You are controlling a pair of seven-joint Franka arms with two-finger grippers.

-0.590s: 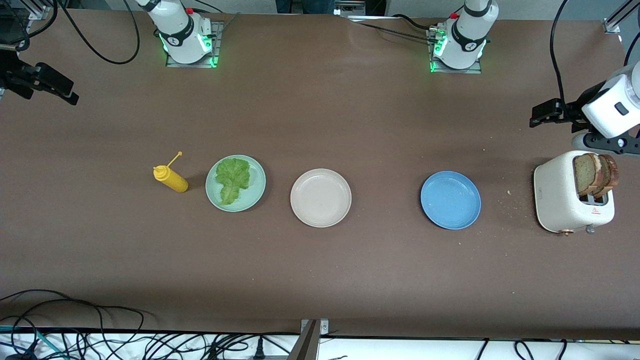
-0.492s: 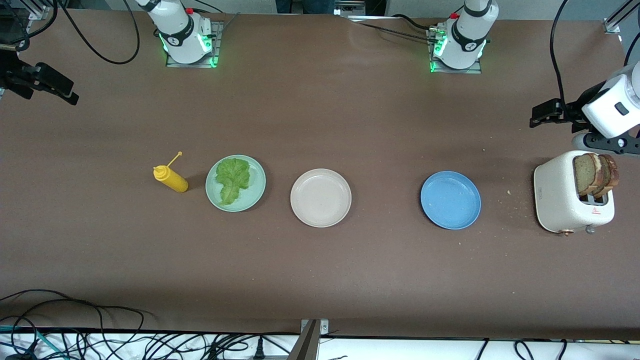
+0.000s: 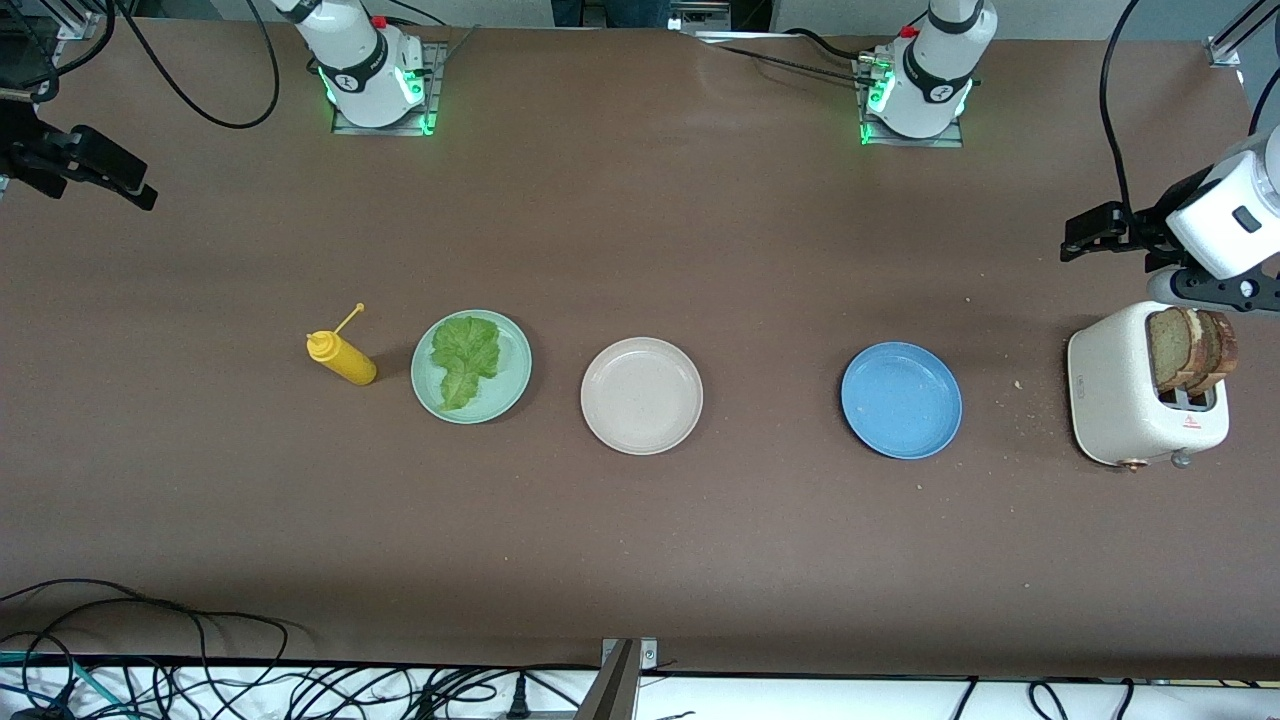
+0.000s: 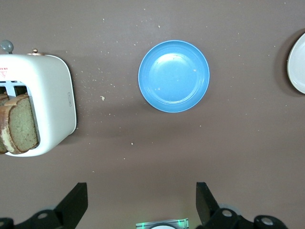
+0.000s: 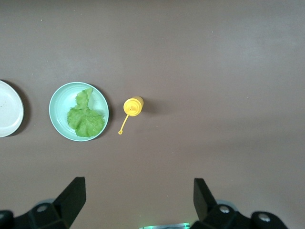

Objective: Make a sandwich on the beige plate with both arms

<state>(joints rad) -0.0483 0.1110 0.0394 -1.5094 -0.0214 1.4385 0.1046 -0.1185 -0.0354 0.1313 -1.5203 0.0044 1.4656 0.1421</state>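
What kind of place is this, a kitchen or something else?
Probably a robotics lab, not a kitchen: two robot arm bases are bolted to a brown table, loose cables run along its edge, and a toaster and plates are laid out as props.

Front overhead; wrists look down, sharing plates.

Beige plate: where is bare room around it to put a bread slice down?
The beige plate is bare. Bare table lies between it and the blue plate. Crowded toward the mint plate holding lettuce, with the mustard bottle beside it.
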